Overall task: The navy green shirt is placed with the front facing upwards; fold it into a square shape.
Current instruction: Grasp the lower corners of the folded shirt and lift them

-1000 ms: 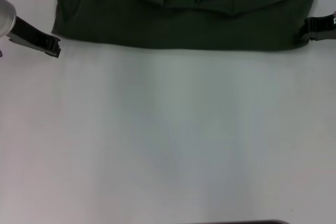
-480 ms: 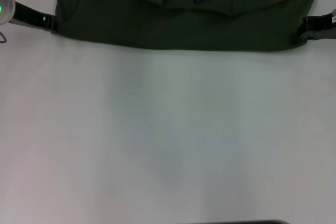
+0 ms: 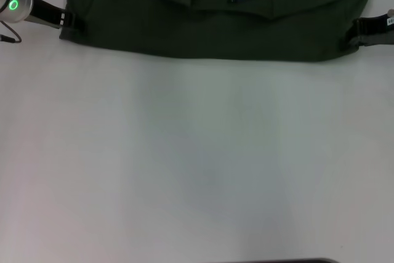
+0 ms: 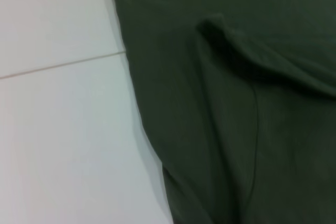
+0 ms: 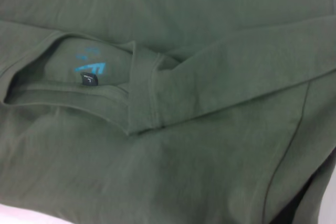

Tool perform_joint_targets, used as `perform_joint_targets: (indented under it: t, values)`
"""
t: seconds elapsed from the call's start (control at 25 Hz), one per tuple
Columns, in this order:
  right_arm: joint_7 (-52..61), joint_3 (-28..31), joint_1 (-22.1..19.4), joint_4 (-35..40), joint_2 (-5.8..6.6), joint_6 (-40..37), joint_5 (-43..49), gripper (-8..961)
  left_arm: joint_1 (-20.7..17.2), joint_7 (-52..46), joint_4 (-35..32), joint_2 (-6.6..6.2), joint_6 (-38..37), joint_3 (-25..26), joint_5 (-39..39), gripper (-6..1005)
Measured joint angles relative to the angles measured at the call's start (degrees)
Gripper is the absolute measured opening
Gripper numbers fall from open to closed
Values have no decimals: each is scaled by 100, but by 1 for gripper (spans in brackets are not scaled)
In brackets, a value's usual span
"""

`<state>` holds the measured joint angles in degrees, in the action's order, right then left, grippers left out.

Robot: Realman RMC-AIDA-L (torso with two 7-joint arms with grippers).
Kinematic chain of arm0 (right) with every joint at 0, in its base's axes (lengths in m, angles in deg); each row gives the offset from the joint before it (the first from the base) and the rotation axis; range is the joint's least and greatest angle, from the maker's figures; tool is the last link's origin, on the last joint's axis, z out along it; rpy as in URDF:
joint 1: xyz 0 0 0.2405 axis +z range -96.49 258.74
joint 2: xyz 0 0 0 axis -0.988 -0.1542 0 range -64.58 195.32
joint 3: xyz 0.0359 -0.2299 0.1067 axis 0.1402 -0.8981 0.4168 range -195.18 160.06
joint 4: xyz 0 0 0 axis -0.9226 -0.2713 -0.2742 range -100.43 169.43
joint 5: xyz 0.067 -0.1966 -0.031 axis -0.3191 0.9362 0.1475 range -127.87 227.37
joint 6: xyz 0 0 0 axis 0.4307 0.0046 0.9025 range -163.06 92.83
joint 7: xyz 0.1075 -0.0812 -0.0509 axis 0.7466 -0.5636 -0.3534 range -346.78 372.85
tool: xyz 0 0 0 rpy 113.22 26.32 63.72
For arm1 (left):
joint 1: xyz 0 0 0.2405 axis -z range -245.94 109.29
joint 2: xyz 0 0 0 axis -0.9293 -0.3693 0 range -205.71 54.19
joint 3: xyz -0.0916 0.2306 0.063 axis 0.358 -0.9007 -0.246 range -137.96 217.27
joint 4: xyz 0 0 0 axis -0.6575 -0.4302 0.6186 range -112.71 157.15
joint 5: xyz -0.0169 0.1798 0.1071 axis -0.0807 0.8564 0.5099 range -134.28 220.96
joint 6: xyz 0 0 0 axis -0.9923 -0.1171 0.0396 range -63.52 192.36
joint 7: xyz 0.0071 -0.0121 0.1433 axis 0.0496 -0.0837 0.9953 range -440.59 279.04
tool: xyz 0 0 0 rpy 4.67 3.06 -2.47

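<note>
White counter [image 3: 197,152] fills most of my head view, bare across its near and middle stretch, with one thin seam line visible on it in my left wrist view. Across the far edge lies the navy green shirt [image 3: 209,23], spread wide from left to right and already doubled over on itself, so that a folded flap runs along its far part and the neckline sits near the middle. Inside that neckline I can see the neck label [image 5: 89,80], a small black tab with blue print just behind it.

My left end effector [image 3: 69,20] sits at the shirt's left near corner, its dark fingers touching the cloth edge; I cannot tell from here whether it is clenched or released. A green ring light [image 3: 13,5] glows on the silver wrist behind it, well to the far left.

My right end effector [image 3: 356,34] is at the shirt's right near corner, its dark tips against the cloth, and again I cannot tell whether it grips. The right wrist view shows only folded olive fabric and the collar.
</note>
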<state>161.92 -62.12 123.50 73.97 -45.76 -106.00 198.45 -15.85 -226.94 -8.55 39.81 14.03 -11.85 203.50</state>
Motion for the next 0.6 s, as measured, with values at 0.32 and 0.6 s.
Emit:
perform_joint_targets:
  t: [0.32, 0.6]
  values:
    - [1, 0, 11, 0, 0, -7, 1, 45, 125, 17, 204, -43, -56, 1, 6, 840]
    - [1, 0, 31, 0, 4, -13, 1, 45, 228, -8, 354, -113, -262, 91, -12, 916]
